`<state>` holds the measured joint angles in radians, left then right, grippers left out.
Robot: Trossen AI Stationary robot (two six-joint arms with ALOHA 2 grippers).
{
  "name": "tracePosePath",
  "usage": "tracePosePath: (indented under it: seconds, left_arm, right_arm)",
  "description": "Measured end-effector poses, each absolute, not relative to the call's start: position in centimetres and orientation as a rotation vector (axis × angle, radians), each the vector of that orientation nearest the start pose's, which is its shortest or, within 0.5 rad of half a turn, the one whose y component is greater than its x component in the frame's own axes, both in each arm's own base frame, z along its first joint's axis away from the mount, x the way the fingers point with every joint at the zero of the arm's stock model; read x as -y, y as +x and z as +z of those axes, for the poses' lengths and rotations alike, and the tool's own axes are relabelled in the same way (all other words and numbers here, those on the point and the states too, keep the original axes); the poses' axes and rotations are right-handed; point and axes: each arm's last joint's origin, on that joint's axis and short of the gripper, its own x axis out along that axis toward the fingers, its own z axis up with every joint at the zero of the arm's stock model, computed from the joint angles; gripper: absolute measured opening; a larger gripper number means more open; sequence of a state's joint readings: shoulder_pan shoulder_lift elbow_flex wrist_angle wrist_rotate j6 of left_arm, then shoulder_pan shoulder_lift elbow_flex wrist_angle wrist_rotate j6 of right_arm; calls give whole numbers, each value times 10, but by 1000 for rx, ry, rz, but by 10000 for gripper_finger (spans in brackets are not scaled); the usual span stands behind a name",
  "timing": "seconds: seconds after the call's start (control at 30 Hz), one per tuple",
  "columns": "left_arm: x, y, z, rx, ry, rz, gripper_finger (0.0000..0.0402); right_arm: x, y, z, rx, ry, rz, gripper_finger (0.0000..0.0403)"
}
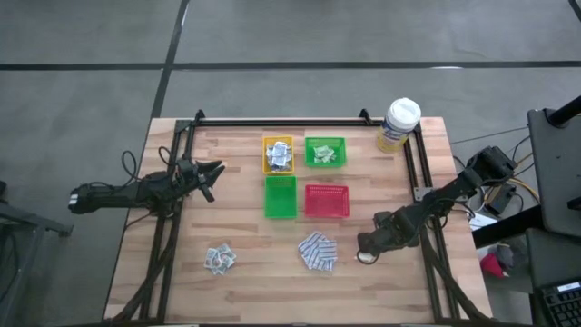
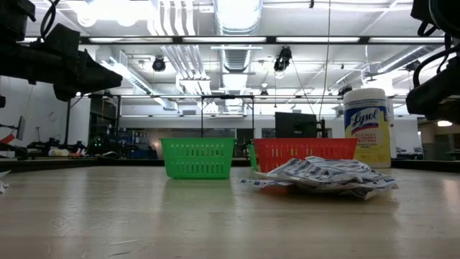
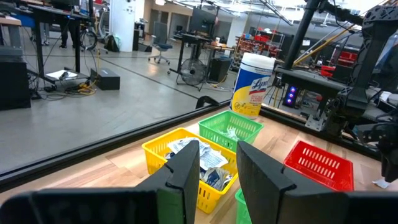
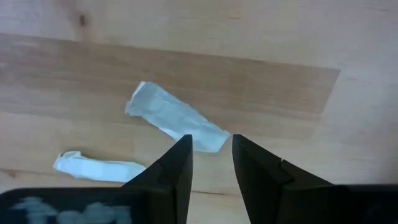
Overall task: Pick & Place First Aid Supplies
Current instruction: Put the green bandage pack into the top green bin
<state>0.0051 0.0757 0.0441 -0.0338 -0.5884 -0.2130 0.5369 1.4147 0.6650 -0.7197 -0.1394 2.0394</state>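
Left gripper [image 1: 214, 173] waits over the table's left side, jaws parted, empty. Blue-and-white pads [image 1: 317, 250] heaped front-centre, outside the trays [image 1: 326, 202]. Right gripper [image 4: 210, 152] hangs just above a white strip [image 4: 174, 118], jaws apart, nothing grasped, likely lining up a pick.

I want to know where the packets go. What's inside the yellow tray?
The yellow tray holds a heap of white-grey packets, some with blue print. They cover its floor, so whatever lies beneath them cannot be seen.
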Motion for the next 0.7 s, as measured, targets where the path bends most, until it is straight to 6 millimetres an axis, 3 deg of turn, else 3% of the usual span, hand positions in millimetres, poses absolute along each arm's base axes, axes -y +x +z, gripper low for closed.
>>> tracePosePath:
  seconds: [0.27,0.7]
  left_arm:
    - [-17,95,170,0,-187,597,108]
    - [-17,95,170,1,-192,598,108]
  right_arm:
    - [-109,175,142,-1352,1285,-1059,110]
    - [-109,175,136,-1344,1308,-1028,69]
